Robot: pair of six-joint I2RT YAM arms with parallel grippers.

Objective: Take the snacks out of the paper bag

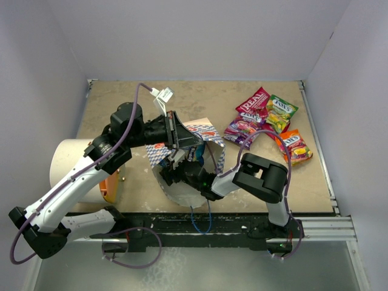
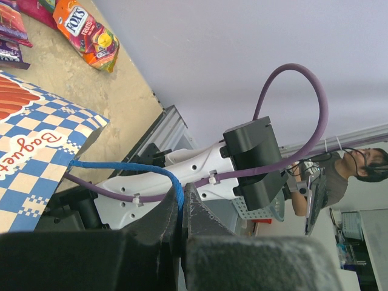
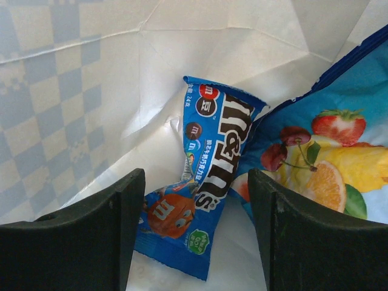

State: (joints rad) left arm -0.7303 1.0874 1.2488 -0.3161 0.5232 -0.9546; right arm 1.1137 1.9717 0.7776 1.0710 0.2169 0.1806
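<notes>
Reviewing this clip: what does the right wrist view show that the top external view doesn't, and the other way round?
Only the right wrist view: the inside of the paper bag, where a blue M&M's packet lies between the fingers of the open right tool, beside a blue fruit-printed packet.

Only the top external view: several packets already out on the table, among them the red packet, green-yellow packet, purple packet and orange packet. It also shows the white cylinder and the left tool shut on the bag's blue cord handle.

Both: the bag's checkered band.
</notes>
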